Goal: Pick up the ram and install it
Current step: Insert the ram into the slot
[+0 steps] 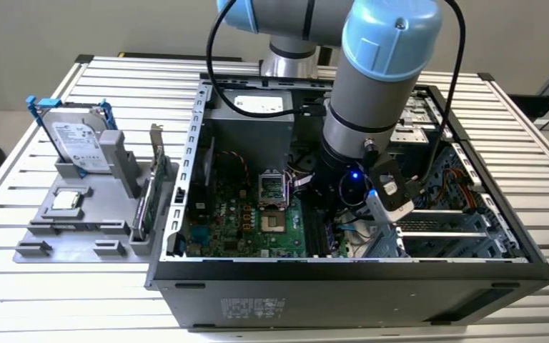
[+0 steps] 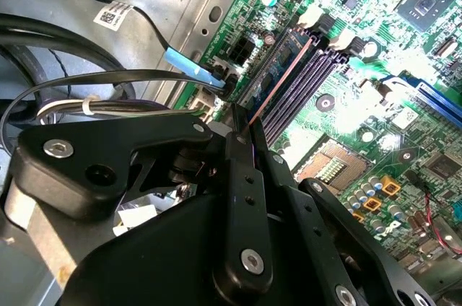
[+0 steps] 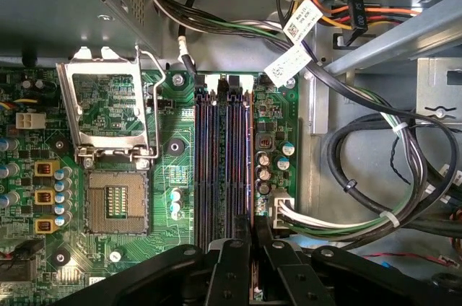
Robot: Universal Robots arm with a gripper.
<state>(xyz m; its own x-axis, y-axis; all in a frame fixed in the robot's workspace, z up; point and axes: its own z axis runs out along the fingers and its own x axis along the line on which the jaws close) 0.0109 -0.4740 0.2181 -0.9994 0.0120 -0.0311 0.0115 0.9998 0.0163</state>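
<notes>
- Because the black two-finger gripper has its fingers closed on the middle of the ram, a long, thin, dark circuit-board stick, the stick is held edge-on and parallel to the row of black memory slots.
- Within the second wrist view, the ram lies along the outermost slot, on the side nearest the cables; whether it is fully seated cannot be told.
- Beside the slots, the open silver processor socket sits well clear of the fingers.
- Around the green motherboard, the open black computer case admits the arm from above.
- Farther off, the grey parts holder on the slatted table carries the silver hard drive in a blue frame.
</notes>
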